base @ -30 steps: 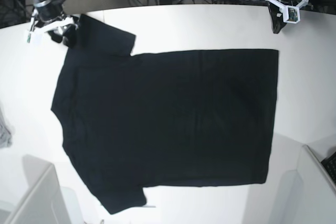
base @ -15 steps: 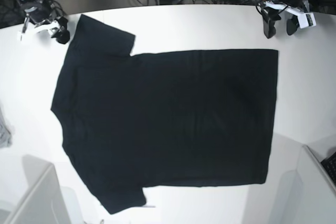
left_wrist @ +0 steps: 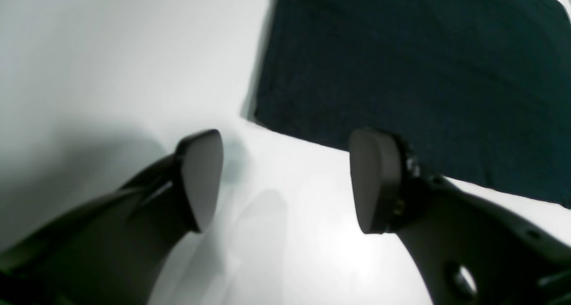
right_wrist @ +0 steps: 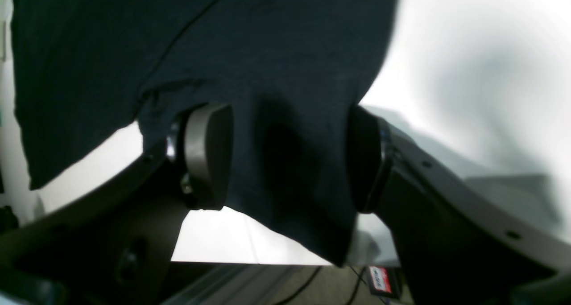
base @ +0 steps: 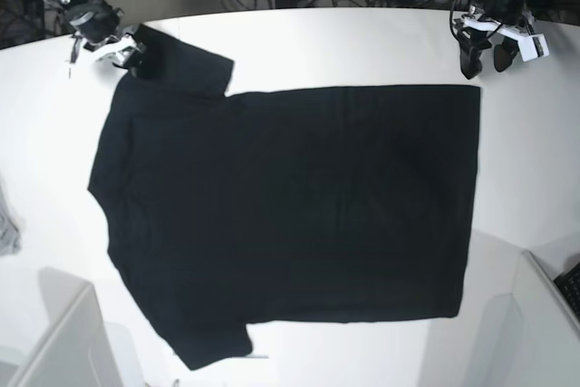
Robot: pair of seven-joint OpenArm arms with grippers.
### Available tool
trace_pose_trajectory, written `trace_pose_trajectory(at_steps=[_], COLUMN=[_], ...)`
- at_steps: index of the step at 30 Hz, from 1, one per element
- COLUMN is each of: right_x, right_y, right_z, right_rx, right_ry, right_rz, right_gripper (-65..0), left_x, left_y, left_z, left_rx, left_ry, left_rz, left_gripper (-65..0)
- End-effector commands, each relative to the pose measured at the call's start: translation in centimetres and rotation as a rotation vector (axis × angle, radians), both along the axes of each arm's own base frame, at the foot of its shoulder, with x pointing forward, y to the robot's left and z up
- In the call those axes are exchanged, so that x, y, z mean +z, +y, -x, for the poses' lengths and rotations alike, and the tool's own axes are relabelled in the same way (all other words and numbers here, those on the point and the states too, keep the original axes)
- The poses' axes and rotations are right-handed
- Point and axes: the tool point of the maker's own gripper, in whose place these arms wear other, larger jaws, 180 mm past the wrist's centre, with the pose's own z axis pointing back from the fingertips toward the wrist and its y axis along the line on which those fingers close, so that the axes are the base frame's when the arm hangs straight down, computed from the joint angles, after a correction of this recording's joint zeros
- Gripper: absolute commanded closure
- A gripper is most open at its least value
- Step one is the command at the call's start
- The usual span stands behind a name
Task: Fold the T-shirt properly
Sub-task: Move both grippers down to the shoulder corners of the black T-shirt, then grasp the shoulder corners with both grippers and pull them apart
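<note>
One flat T-shirt (base: 290, 215), lengthwise left-right, collar left

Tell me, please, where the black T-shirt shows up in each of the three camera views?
Base: the T-shirt lies flat, filling the middle of the white table.
Left wrist: its corner fills the upper right, beyond the open left gripper.
Right wrist: its sleeve hangs between the right gripper pads.
Shared landmark: the white table.

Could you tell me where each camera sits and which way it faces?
Base: overhead, looking down at the T-shirt spread on the white table; both arms show.
Left wrist: behind the open left gripper, above the shirt's corner.
Right wrist: behind the open right gripper straddling a sleeve.
All views share the shirt.
</note>
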Motion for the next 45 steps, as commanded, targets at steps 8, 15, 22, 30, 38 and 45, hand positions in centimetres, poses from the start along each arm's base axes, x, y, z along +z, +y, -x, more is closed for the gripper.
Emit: trace_pose_trajectory(at_steps=[8,15,22,30,38,45], right_x=[-2.1,-3.3,-3.2,-3.1,-3.1,-3.0], right_y=[1.4,1.4,1.6,1.4,1.2,1.2], right_z=[2.4,2.6,2.4,1.9,1.9,2.2], right_rx=[0.051,0.038,0.044,0.039,0.036,0.034], right_ry=[0.108,0.137,0.134,0.126,0.125,0.127], right_rz=[-0.018,-0.04,-0.041,-0.04,-0.036,-0.033], right_gripper=[-20.4,0.0,0.0,0.0,0.0,0.0], left_x=[-1.0,-1.4,-2.7,-3.5,-4.8,-4.7], left_y=[1.6,1.2,2.3,-0.8,-0.4,-0.3], left_z=[-1.7,-2.4,-3.9,-6.7,-6.8,-6.6], left_rx=[0.094,0.103,0.145,0.077,0.119,0.114], left_ry=[0.063,0.058,0.051,0.11,0.158,0.159], left_rz=[0.177,0.195,0.208,0.307,0.361,0.352], left_gripper=[-42.0,-42.0,-42.0,-41.6,0.0,0.0])
